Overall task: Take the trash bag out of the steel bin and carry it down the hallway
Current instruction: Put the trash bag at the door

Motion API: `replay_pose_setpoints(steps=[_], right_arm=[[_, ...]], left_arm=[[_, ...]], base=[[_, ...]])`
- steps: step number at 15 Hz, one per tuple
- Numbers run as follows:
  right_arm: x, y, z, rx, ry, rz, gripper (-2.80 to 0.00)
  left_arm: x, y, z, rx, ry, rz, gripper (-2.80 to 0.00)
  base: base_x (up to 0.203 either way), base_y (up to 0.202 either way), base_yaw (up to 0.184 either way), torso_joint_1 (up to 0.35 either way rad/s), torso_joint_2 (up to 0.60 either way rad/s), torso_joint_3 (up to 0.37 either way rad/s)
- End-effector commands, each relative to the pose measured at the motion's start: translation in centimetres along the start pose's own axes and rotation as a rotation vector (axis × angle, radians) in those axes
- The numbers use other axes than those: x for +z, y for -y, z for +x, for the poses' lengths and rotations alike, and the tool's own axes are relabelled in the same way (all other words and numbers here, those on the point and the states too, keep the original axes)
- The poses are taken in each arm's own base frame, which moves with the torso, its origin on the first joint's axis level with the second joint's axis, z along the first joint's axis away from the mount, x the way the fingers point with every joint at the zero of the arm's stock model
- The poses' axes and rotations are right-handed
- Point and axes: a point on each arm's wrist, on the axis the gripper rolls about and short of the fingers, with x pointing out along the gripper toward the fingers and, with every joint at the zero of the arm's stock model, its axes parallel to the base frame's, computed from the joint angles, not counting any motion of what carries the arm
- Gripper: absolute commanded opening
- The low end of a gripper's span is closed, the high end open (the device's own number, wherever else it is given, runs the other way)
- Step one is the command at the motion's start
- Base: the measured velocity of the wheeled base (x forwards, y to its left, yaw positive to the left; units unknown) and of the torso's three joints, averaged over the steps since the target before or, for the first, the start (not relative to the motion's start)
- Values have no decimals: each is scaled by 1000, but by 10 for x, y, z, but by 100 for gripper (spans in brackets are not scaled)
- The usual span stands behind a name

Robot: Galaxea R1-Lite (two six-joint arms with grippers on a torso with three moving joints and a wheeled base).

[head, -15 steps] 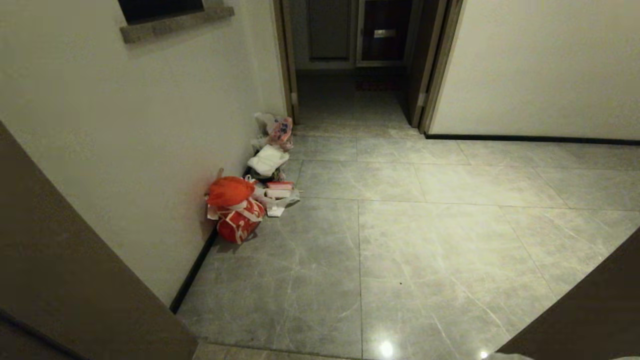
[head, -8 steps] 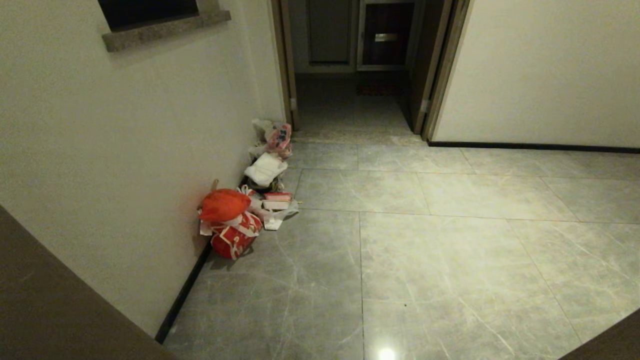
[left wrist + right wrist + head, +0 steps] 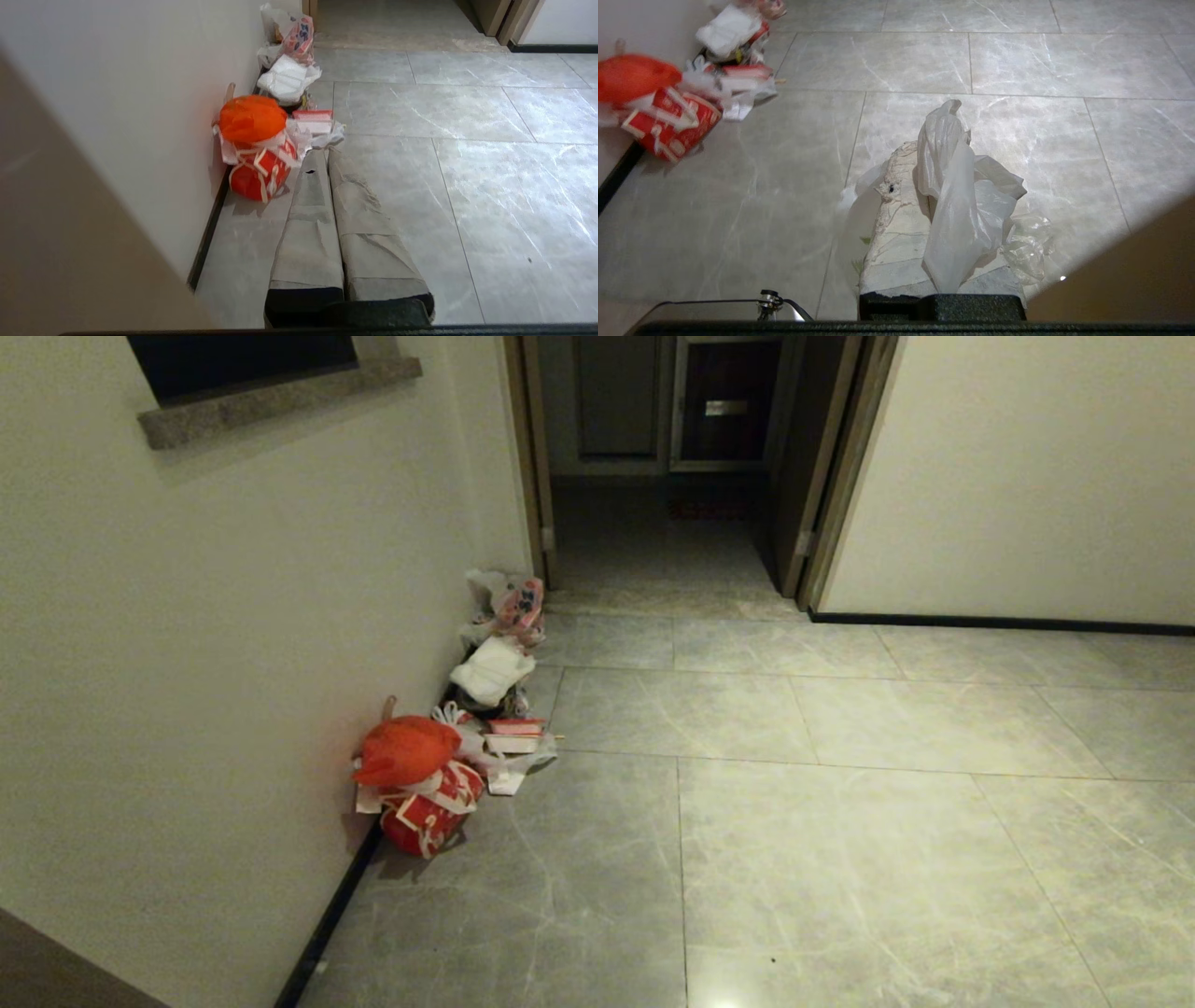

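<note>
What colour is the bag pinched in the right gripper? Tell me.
Translucent white: the trash bag, seen best in the right wrist view.

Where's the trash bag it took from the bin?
The trash bag is pinched in the right gripper, seen in the right wrist view above the grey floor tiles.

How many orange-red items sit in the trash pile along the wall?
2: an orange-red bag on top at the pile's near end, and a red container with white print directly under it on the floor. Others may be hidden behind them.
</note>
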Motion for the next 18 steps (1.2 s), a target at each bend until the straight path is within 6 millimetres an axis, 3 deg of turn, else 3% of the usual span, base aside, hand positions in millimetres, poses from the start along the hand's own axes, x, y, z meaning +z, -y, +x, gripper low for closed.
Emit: replay_pose_setpoints(steps=[1, 18], right_arm=[[0, 0, 0, 0, -1, 0, -280], [0, 0, 0, 1, 0, -1, -280]], left_arm=[[0, 0, 0, 1, -2, 0, -280], [0, 0, 0, -1, 0, 0, -280]], base=[[194, 0, -1, 2, 5, 2], [193, 0, 1, 4, 3, 2]])
